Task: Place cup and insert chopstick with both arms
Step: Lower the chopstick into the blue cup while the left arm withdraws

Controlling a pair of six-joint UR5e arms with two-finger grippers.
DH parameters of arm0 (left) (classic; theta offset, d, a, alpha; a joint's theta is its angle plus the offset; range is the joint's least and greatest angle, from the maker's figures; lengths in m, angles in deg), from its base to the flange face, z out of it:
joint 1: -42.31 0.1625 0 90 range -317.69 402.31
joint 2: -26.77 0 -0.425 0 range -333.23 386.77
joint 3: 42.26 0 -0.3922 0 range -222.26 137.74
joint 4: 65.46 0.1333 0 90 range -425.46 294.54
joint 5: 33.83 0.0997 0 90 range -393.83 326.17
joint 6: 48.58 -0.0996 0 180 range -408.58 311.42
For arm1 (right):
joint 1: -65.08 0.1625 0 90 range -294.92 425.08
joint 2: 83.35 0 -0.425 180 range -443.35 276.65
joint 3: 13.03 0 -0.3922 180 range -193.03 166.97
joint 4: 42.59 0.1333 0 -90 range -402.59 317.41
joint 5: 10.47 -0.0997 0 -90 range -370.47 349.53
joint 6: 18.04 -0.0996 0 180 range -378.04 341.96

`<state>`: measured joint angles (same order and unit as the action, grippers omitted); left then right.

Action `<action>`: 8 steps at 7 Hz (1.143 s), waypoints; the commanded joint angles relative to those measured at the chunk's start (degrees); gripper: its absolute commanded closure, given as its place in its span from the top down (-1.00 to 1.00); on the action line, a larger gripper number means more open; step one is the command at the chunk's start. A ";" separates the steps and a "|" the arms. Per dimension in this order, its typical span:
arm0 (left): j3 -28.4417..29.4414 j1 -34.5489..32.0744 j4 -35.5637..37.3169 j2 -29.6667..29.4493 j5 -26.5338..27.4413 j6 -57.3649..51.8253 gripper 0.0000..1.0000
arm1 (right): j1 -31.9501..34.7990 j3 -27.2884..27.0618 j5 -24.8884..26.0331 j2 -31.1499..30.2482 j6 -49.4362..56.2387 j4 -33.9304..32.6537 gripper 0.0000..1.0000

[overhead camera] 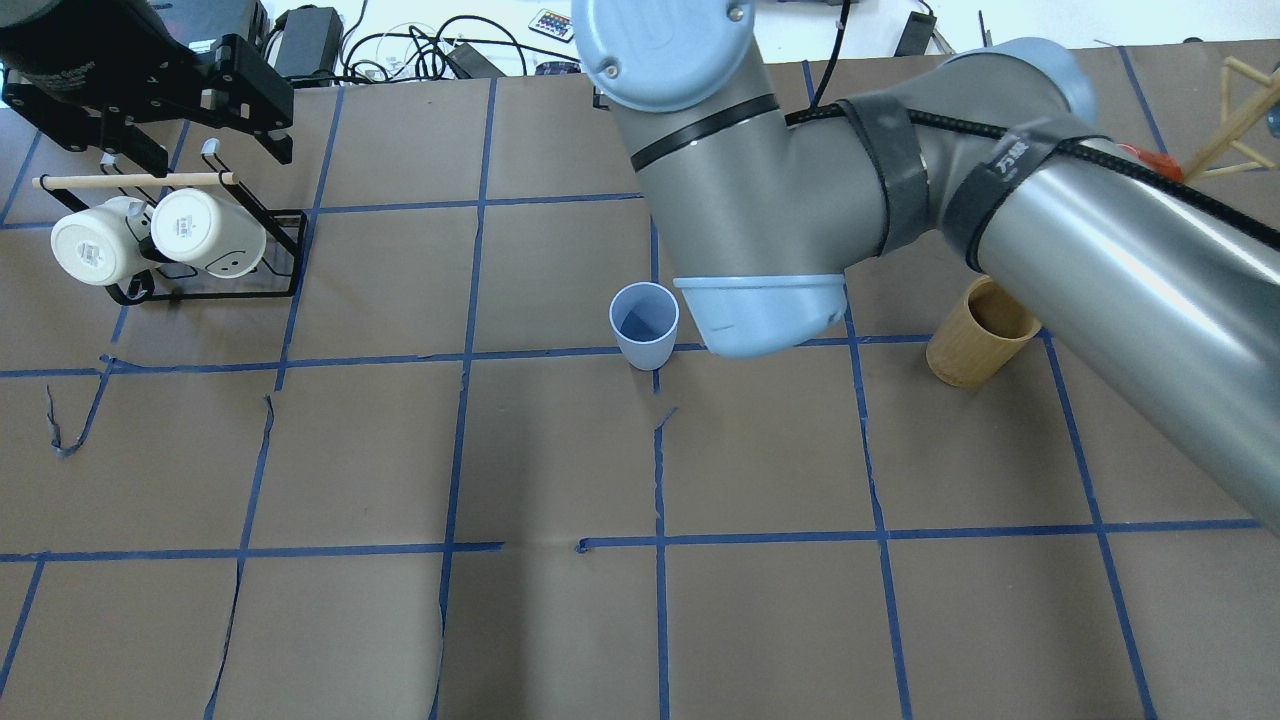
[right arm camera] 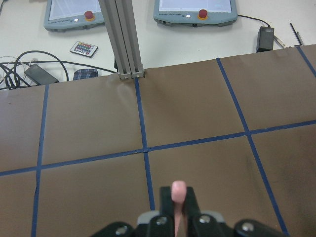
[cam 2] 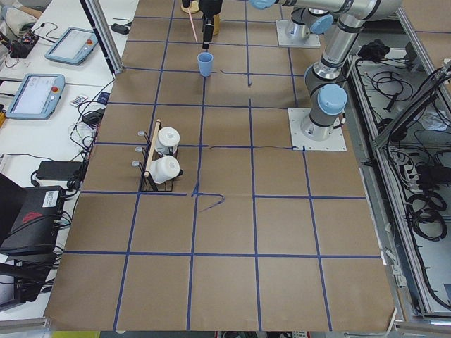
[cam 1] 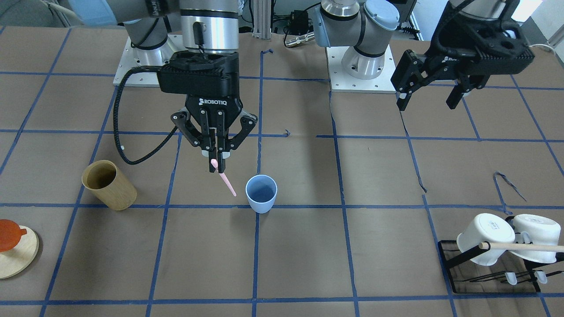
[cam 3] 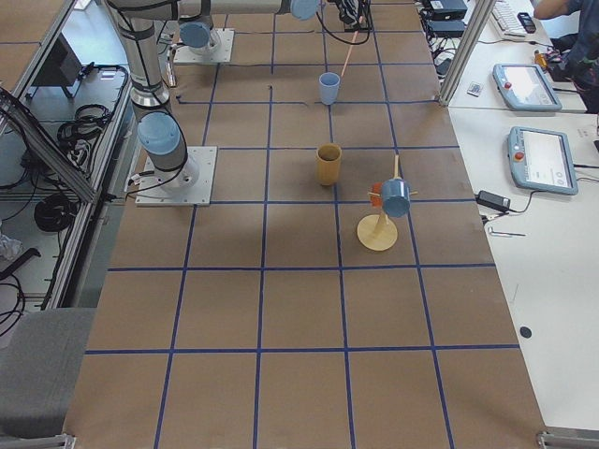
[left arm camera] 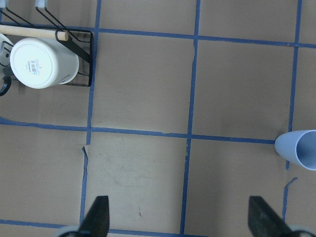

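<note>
The light-blue cup (cam 1: 261, 193) stands upright on the brown table near its middle; it also shows in the overhead view (overhead camera: 644, 324) and at the right edge of the left wrist view (left arm camera: 299, 149). My right gripper (cam 1: 217, 166) is shut on a pale-pink chopstick (cam 1: 227, 183), held tilted above the table just beside the cup, on the front view's left. The chopstick end shows between the pads in the right wrist view (right arm camera: 178, 200). My left gripper (cam 1: 429, 97) is open and empty, high above the table far from the cup.
A tan wooden cylinder (cam 1: 109, 185) stands on the right arm's side of the cup. A black rack (cam 1: 493, 270) with two white mugs (cam 1: 484, 238) and a wood dowel (cam 1: 524, 246) sits on the left arm's side. A round wooden stand (cam 1: 15, 253) is well in from the table's end.
</note>
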<state>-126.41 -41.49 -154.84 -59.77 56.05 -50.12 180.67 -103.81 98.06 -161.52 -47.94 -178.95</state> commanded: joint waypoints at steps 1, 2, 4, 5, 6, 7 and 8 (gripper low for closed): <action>-0.40 0.30 -1.92 0.58 -0.14 -0.04 1.00 | 1.22 -0.36 0.89 1.52 -3.75 -0.92 -1.00; -0.40 0.39 -2.02 0.58 -0.14 -0.04 1.00 | 1.31 -1.23 0.62 1.87 -6.55 -1.10 -1.00; -0.49 0.30 -2.02 0.50 -0.14 -0.04 1.00 | 1.66 -3.00 0.18 1.96 -7.36 -2.15 -1.00; -0.49 0.04 -2.02 0.49 0.12 0.31 1.00 | 1.75 -3.09 0.27 1.96 -7.54 -1.81 -0.34; -0.49 0.04 -2.11 0.58 0.21 0.31 1.00 | 1.75 -3.00 0.27 1.79 -7.63 -2.15 0.99; -0.75 0.04 -2.11 0.58 0.04 0.31 1.00 | 1.66 -2.48 0.10 1.27 -6.76 -1.72 1.00; -0.75 0.04 -2.02 0.50 -0.14 0.49 1.00 | 1.14 -1.34 0.18 -0.22 -5.53 0.64 1.00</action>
<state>-127.08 -41.43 -156.92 -59.22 56.08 -49.78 182.22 -106.16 98.24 -160.44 -54.64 -180.19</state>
